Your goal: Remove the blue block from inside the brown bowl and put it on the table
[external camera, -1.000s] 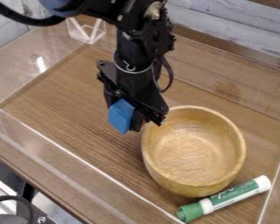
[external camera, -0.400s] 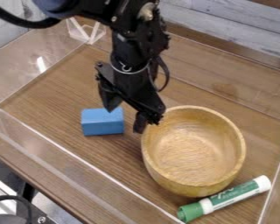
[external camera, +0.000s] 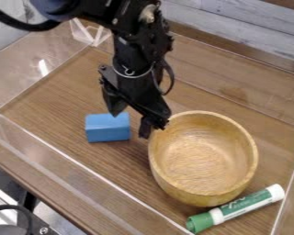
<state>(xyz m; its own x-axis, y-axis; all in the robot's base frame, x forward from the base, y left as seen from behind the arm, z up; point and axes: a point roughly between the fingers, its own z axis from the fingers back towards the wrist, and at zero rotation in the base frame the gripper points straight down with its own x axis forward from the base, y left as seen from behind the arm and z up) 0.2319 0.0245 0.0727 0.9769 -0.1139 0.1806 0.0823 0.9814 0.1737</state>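
Marker (external camera: 237, 210) label unreadable, green-and-white.

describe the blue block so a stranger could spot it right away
Start at the round wooden brown bowl on the table. Just left of it, below the open gripper, the blue block lies flat on the wood. It is the only solid blue thing; the marker is green and white.
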